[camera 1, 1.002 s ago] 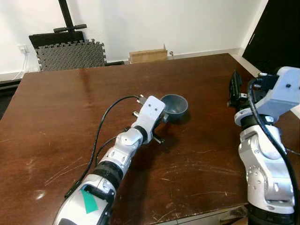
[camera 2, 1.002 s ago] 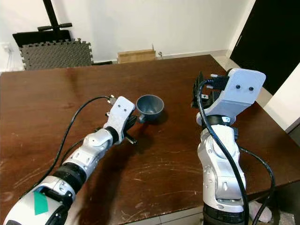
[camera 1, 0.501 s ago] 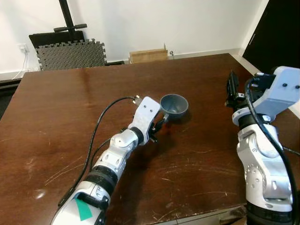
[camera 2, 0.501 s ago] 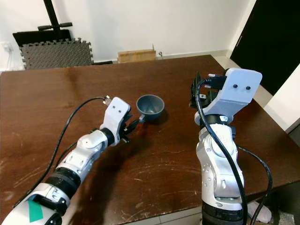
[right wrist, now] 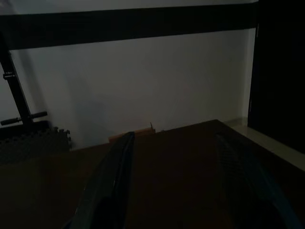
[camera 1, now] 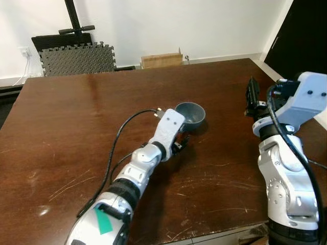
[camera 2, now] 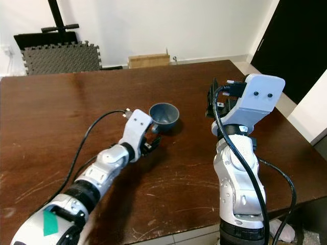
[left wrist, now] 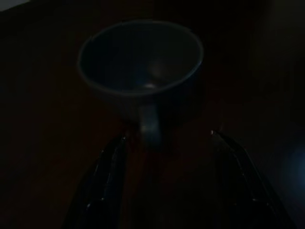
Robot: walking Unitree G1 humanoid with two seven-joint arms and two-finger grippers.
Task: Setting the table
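1. Left eye view: a grey cup [camera 1: 190,113] stands upright near the middle of the brown worktop [camera 1: 61,122]. The left pincer [camera 1: 180,144] lies low just beside it, on the robot's side. The right pincer [camera 1: 252,97] is raised over the right part of the worktop, well apart from the cup.
2. Right eye view: the same scene; a foam mat [camera 2: 60,57] leans at the far wall.
3. Left wrist view: it is dark, but the fingers [left wrist: 108,177] stand wide, one on each side of the cup's handle [left wrist: 149,128], not closed on it. I think a push forward could slide or tip the cup.
4. Right wrist view: the right fingers [right wrist: 114,176] are spread, holding nothing.
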